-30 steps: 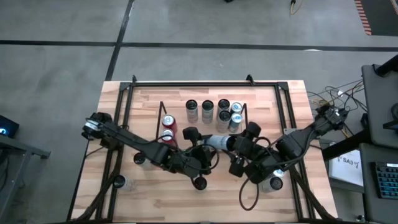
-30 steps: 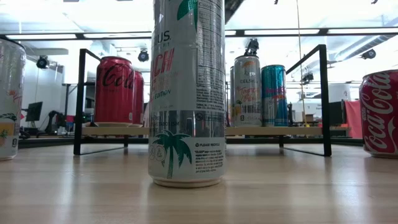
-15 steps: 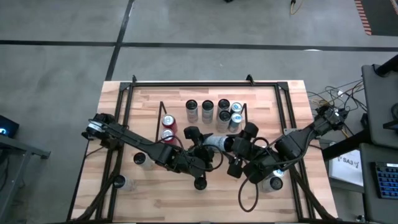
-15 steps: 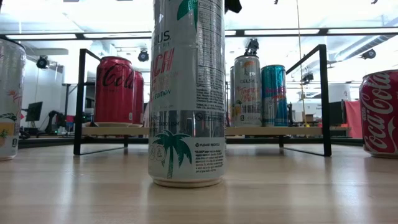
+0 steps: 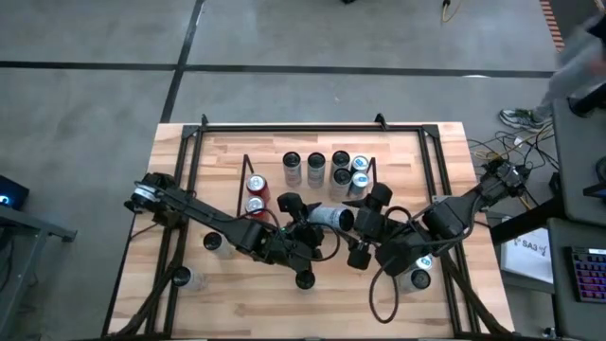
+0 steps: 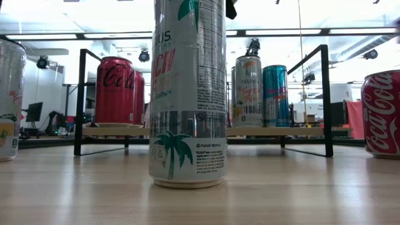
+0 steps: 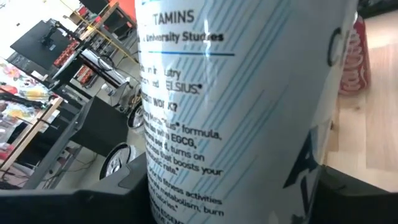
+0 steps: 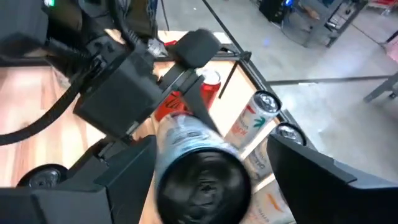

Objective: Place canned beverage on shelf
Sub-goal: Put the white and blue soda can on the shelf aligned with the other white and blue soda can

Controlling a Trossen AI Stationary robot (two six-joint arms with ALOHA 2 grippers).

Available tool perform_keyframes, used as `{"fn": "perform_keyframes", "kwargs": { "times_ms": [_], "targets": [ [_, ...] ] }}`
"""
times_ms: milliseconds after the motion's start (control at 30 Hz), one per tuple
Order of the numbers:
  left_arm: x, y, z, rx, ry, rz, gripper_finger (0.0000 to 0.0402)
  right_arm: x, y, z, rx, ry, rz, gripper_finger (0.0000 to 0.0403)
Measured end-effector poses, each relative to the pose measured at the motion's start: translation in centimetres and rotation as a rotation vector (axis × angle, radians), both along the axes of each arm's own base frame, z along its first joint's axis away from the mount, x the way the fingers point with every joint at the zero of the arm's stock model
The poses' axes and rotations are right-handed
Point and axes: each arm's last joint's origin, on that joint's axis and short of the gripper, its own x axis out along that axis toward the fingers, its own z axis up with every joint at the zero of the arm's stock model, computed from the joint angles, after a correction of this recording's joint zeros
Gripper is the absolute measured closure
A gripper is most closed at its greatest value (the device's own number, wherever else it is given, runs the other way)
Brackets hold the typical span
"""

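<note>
Both arms have hardly moved since the earlier high view, nor has the white can (image 5: 329,217) between them, and everything standing on the table has kept its place. The left gripper (image 5: 305,224) is clasped around the can near its middle; its wrist view is filled by the can's white side with pale blue stripes and small printed text (image 7: 249,106). The right gripper (image 5: 358,225) sits at the can's right end, its two dark fingers (image 8: 118,171) spread apart on either side of the can's dark end without clearly touching it, so that hand looks released. The can lies on its side in the air between the two grippers, just near of the shelf (image 5: 246,170).

On the shelf's light wood base stand two red cola cans (image 5: 255,192) at the left end and a cluster of slim cans (image 5: 327,169) toward the right end, among them a white one and a teal one (image 6: 275,95) in the low view.

Off the shelf, a tall white can with a green palm print (image 6: 188,94) stands upright near the table's near edge, and another red cola can (image 6: 382,114) stands at the right.
</note>
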Motion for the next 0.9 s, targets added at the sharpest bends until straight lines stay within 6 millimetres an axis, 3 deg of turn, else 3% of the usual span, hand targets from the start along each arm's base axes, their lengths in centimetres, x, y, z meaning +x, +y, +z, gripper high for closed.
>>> {"fn": "perform_keyframes", "kwargs": {
  "times_ms": [200,400,600,900],
  "targets": [
    [-0.7,-0.9,0.4,-0.009,-0.015,-0.030,0.0174,-1.4,-0.3,1.6,-0.072,-0.041,0.013,0.0098],
    [-1.8,-2.3,0.4,-0.023,-0.040,-0.072,0.0174,-4.1,0.3,2.4,-0.106,-0.086,0.048,0.0101],
    [-3.1,-3.4,0.3,-0.084,-0.130,-0.146,0.0174,-5.3,1.1,0.7,-0.146,-0.094,0.065,0.0106],
    [-4.8,-3.7,0.2,-0.122,-0.275,-0.315,0.0174,-4.6,1.8,-1.6,-0.173,-0.111,0.105,0.0099]
  ]
}}
